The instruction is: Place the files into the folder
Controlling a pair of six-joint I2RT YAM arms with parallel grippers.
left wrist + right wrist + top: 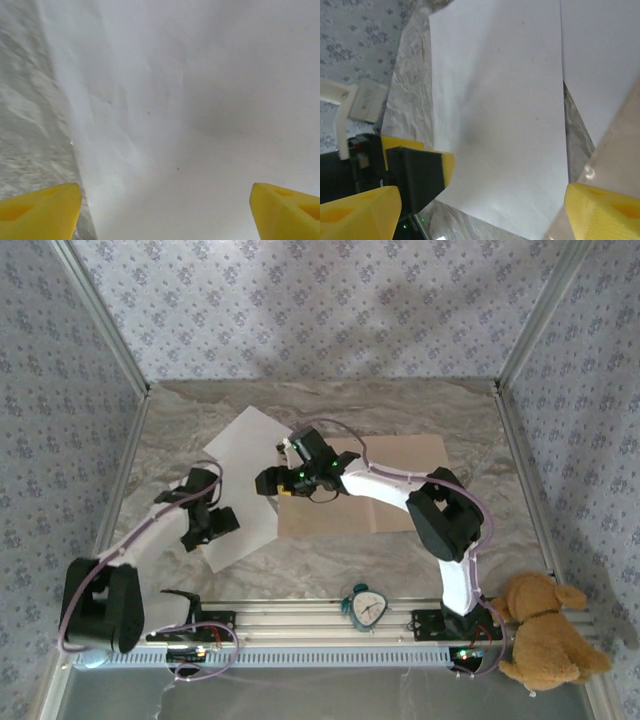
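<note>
White sheets, the files [243, 452], lay overlapped on the marble table [330, 565] toward ten o'clock from its centre, taking twelve as the far wall. The folder [400, 480] lay flat at about two o'clock, tan and, as far as we could tell, open. Its nine o'clock edge sat just beside the paper, perhaps touching it, but the right arm hid the seam.

We found the left gripper [208, 524] low over the seven o'clock corner of the sheets. In its wrist camera the yellow fingertips [40, 210] stood wide apart with only bare paper beneath and between them, nothing pinched. The right gripper [268, 482] reached from the folder toward nine o'clock, over the sheets' near edge. Its fingertips [602, 212] were likewise spread and empty. That wrist view placed a second sheet at one o'clock and a strip of folder at three.

We judged that the arms bracketed the paper from opposite sides because thin sheets lying flat offer no edge to pinch. One hand would likely pin or slide while the other lifted. No sheet was inside yet, though the folder already lay open.

An alarm clock [365, 607] at six o'clock and a teddy bear [540, 630] at five sat well apart from the work.
</note>
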